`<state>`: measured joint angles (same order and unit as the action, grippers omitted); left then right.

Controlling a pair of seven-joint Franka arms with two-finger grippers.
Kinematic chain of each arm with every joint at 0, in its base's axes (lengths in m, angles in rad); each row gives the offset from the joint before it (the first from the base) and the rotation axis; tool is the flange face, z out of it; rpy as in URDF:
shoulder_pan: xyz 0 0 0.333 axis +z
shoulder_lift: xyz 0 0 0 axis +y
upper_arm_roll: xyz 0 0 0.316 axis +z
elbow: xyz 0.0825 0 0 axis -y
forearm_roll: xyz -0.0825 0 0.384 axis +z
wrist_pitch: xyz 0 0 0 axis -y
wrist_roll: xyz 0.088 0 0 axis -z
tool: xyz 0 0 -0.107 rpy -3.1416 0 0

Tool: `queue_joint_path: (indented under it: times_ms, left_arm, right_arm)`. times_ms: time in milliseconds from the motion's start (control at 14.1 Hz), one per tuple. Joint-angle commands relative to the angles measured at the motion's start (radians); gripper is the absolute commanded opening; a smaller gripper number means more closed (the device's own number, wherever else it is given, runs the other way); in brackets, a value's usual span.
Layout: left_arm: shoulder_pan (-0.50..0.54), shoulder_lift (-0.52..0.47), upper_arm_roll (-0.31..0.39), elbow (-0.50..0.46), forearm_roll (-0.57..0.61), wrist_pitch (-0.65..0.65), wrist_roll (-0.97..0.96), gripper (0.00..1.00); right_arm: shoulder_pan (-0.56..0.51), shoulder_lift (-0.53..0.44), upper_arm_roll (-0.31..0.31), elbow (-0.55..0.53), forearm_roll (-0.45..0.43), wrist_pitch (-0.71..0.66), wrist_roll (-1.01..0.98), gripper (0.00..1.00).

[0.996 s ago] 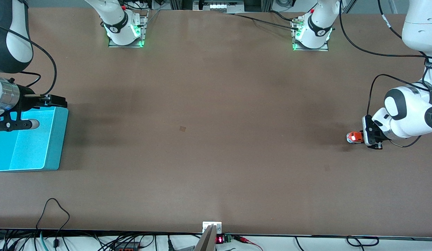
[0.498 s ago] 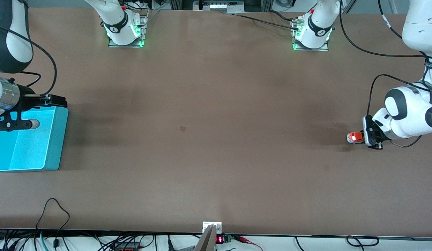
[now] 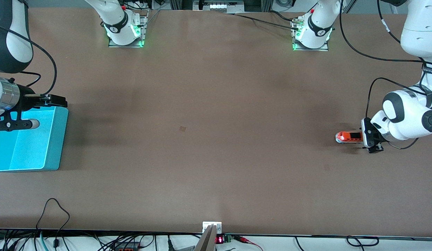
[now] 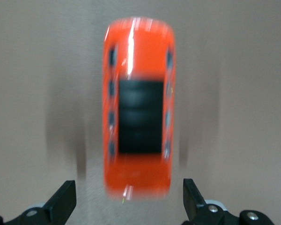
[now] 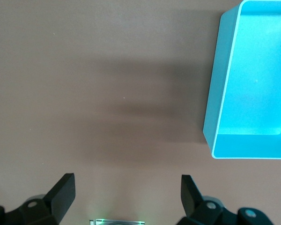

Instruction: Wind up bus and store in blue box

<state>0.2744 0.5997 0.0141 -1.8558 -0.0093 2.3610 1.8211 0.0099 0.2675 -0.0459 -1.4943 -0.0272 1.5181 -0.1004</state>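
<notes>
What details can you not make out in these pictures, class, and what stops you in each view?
- Bus: left wrist view blurs it; wheels and underside hidden beneath its roof.
- Bus in front view: too small to read windows or front.
- Blue box: front view's edge cuts it off and the right arm covers part.
- Blue box: right wrist view's edge crops it.
- Left gripper, right gripper: only fingertips show.

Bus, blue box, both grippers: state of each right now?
bus: upright on its wheels on the table, free of any grip, just off the left gripper's fingertips, blurred in the left wrist view.
blue box: open-top, nothing visible inside, at the right arm's end of the table.
left gripper: open, low at the bus's end, holding nothing.
right gripper: open, empty, waiting over the table beside the blue box.
</notes>
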Motion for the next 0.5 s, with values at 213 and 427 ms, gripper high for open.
queue_joint_path:
  times_ms: [213,427]
  left_arm:
    - [-0.001,-0.061,-0.009,0.035,-0.009,-0.152,-0.078,1.00]
    - [-0.011,-0.096,-0.011,0.049,0.002,-0.207,-0.135,1.00]
  right_arm:
    - [-0.008,-0.007,0.003,-0.003,0.016,-0.010,-0.005,1.00]
    - [-0.008,-0.007,0.003,-0.004,0.016,-0.010,-0.005,1.00]
